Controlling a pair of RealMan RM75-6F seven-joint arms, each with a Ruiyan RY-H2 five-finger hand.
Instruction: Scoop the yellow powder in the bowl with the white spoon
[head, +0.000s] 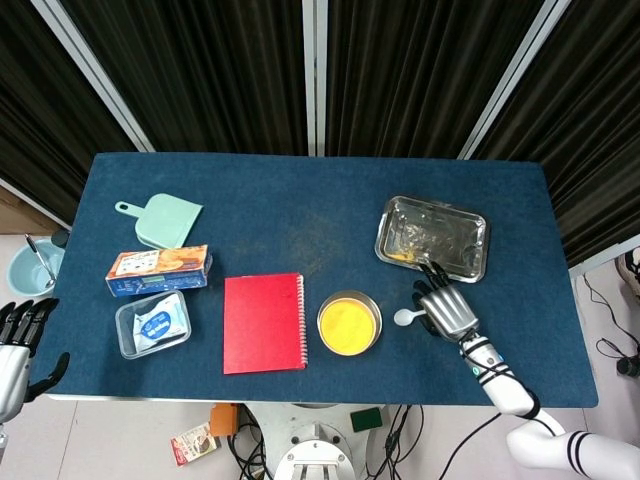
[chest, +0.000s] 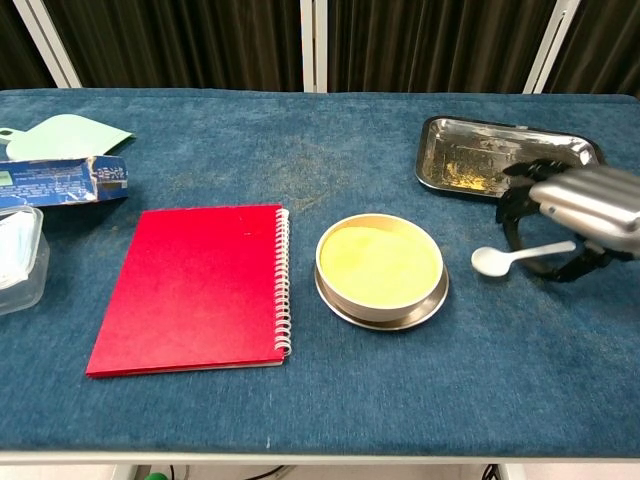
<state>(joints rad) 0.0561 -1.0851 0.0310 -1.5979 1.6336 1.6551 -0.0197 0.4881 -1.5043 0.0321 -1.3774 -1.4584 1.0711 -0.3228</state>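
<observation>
A round metal bowl (head: 349, 323) (chest: 380, 268) filled with yellow powder stands near the table's front, right of centre. Just to its right my right hand (head: 447, 310) (chest: 585, 205) grips the handle of the white spoon (head: 403, 317) (chest: 510, 258). The spoon's scoop end points left toward the bowl, a short gap from its rim, and looks slightly raised off the blue cloth. My left hand (head: 20, 350) hangs off the table at the lower left of the head view, fingers apart and holding nothing.
A metal tray (head: 385, 235) (chest: 430, 160) with yellow residue lies just behind my right hand. A red spiral notebook (head: 264, 322) (chest: 190, 285) lies left of the bowl. Further left are a snack box (head: 158, 270), a green dustpan (head: 165, 220) and a clear plastic container (head: 152, 325).
</observation>
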